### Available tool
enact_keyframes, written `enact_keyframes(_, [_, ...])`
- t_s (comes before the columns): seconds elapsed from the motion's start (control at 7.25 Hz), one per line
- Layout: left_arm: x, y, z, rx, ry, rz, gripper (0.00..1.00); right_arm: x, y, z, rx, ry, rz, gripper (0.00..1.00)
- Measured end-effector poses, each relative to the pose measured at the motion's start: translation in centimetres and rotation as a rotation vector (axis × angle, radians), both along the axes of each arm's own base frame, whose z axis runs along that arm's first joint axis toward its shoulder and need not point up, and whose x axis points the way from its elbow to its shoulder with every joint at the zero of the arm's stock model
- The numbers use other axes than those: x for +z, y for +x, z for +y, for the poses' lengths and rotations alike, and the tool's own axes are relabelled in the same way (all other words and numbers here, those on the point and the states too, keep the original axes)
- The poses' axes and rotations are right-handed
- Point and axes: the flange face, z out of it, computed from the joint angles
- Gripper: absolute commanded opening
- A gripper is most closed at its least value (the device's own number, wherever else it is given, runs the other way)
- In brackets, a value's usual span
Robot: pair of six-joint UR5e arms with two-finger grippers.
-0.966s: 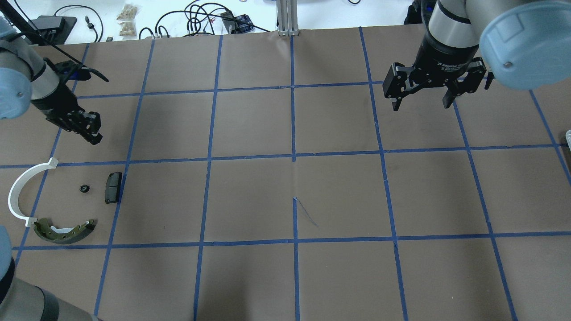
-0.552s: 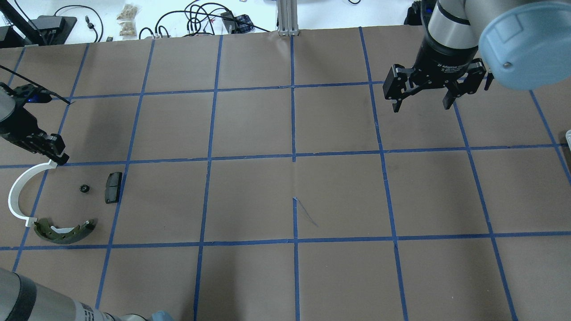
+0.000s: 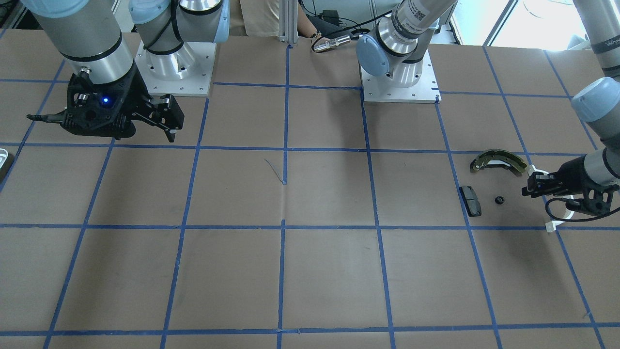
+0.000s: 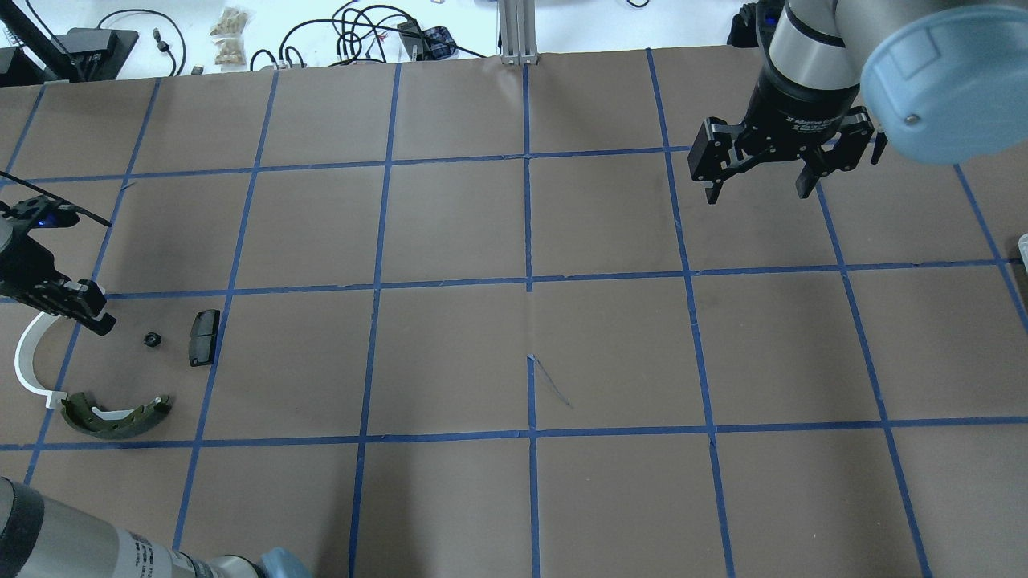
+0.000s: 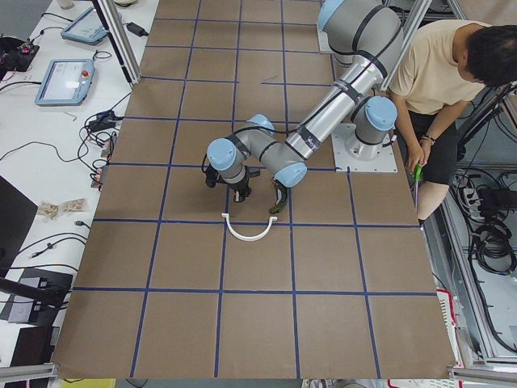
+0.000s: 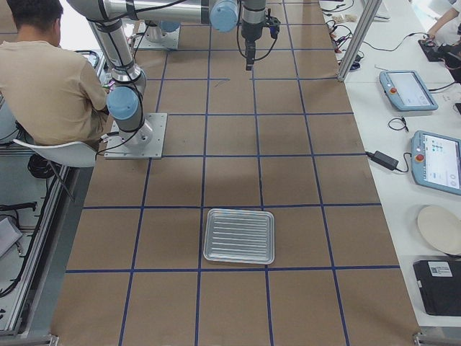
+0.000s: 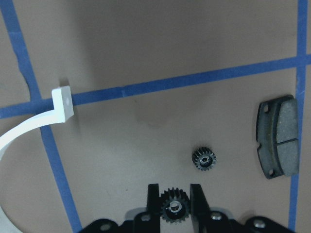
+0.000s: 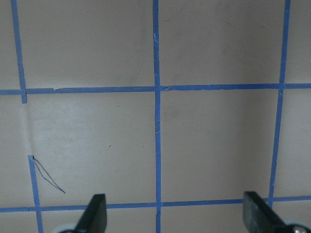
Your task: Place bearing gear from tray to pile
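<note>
My left gripper [image 7: 175, 190] is shut on a small black bearing gear [image 7: 174, 207], held just above the table. In the overhead view the left gripper [image 4: 96, 322] hangs at the pile's far left, over the end of the white plastic arc [image 4: 26, 353]. The pile also holds a second small gear [image 4: 150, 339], a dark pad [image 4: 204, 327] and an olive brake shoe [image 4: 112, 417]. My right gripper [image 4: 756, 193] is open and empty above the far right of the table. The metal tray [image 6: 239, 236] shows whole only in the exterior right view.
Blue tape divides the brown table cover into squares. In the left wrist view the loose gear [image 7: 203, 160] lies just right of my fingers and the pad [image 7: 278, 136] further right. A seated person [image 5: 452, 89] is behind the robot's base. Cables lie beyond the table's far edge [image 4: 361, 32].
My left gripper has moved left and toward the robot, from above the tape line down to the pile beside the white arc. The right gripper has stayed almost still.
</note>
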Motion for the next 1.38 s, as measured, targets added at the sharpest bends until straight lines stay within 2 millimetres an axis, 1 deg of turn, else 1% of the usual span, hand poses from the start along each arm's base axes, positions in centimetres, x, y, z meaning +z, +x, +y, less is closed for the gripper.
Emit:
enact_keyframes(0.14, [-0.9,-0.1,0.1,0.007,0.005,0.005,0.0,0.0,0.0,0.0,0.001,0.0,0.0,1.0])
enact_keyframes(0.55, [-2.8,0.0,-0.2,0.02,0.006,0.009,0.0,0.0,0.0,0.0,0.004,-0.001,-0.001,1.0])
enact_keyframes(0.83, [-3.6,-0.1,-0.5,0.019,0.007,0.015,0.0,0.0,0.0,0.0,0.006,0.0,-0.001,1.0])
enact_keyframes(1.1, [-3.9,-0.1,-0.6,0.019,0.007,0.019,0.0,-0.1,0.0,0.0,0.007,0.001,-0.001,1.0])
enact_keyframes(1.24, [-4.0,-0.2,-0.6,0.019,0.007,0.021,0.07,-0.1,0.0,0.0,0.007,0.003,-0.002,1.0])
enact_keyframes(1.38, [-4.0,-0.2,-0.5,0.019,0.008,0.021,0.43,-0.2,0.0,0.0,0.007,0.005,-0.001,1.0])
